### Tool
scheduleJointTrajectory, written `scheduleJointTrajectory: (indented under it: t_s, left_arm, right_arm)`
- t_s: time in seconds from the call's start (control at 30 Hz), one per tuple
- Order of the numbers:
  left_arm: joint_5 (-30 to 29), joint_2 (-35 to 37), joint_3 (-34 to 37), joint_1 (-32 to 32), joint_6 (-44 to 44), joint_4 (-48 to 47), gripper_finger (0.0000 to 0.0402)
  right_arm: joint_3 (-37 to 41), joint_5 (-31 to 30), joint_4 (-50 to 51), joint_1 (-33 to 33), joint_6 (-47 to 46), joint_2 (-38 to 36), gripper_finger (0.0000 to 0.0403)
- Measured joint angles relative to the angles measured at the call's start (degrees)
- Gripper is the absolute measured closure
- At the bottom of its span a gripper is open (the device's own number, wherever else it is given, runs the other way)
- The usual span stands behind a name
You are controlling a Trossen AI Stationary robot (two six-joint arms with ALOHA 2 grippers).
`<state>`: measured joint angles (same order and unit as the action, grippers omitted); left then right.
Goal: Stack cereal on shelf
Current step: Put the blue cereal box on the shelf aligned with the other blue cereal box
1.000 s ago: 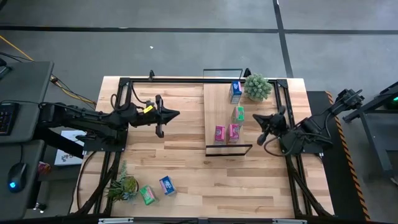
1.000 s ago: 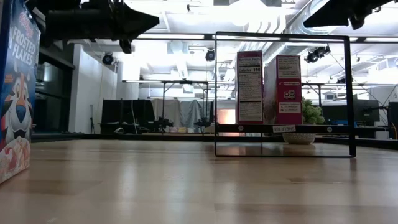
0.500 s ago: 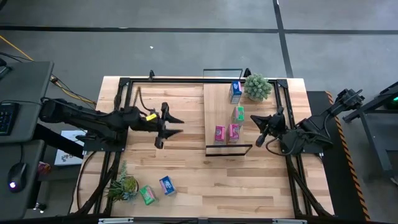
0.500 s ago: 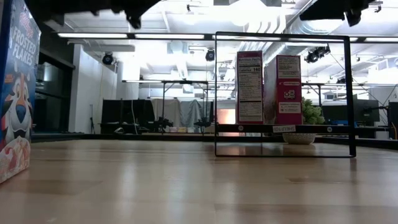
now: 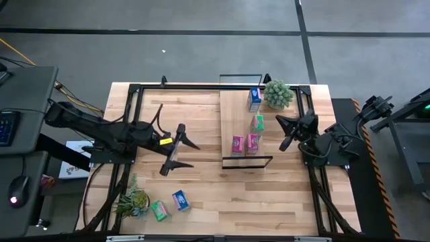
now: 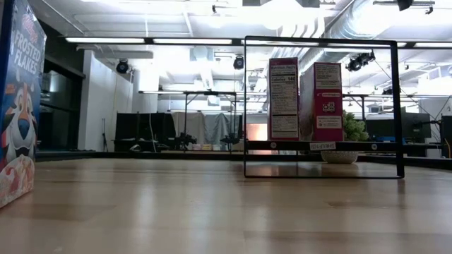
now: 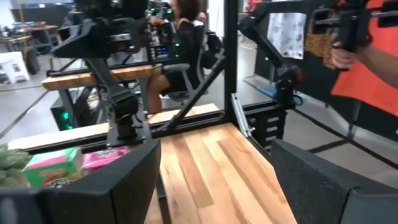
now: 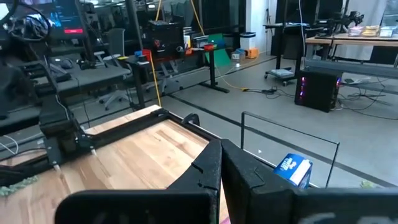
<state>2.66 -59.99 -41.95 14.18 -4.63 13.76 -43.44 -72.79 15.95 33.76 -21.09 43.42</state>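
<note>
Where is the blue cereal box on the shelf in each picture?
High view: the blue box stands at the far end of the shelf, beside the plant.
Low view: not in it.
Left wrist view: not in it.
Right wrist view: beside the shelf's wire frame.
Shared landmark: the black wire frame, seen in the high, low and right wrist views.
</note>
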Motion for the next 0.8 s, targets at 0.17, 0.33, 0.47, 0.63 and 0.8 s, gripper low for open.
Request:
scheduleJointTrajectory:
  t_s: [0.17, 0.33, 0.47, 0.63, 0.8]
  left_arm:
    - [0.0, -0.4, 0.0, 1.3, -1.7, -0.6, 0.0107]
    - [0.0, -0.4, 0.0, 1.2, -5.2, -0.3, 0.0107]
    - [4.7, -0.4, 0.0, 0.4, -7.5, -0.3, 0.0107]
    - [12.5, -1.2, 0.0, -1.3, -7.6, -1.0, 0.0107]
    - [15.8, -1.6, -0.1, -3.0, -7.6, -2.7, 0.0108]
  right_arm:
    - [0.0, 0.1, 0.1, 0.0, -1.1, 0.0, 0.0402]
    - [0.0, 0.2, 0.1, 0.0, -0.9, 0.0, 0.0402]
    - [0.0, 1.3, 0.1, 0.0, -1.2, 0.0, 0.0402]
    - [0.0, 1.5, 0.1, 0.0, -2.3, 0.0, 0.0402]
    - [0.0, 1.5, 0.1, 0.0, -0.5, 0.0, 0.0402]
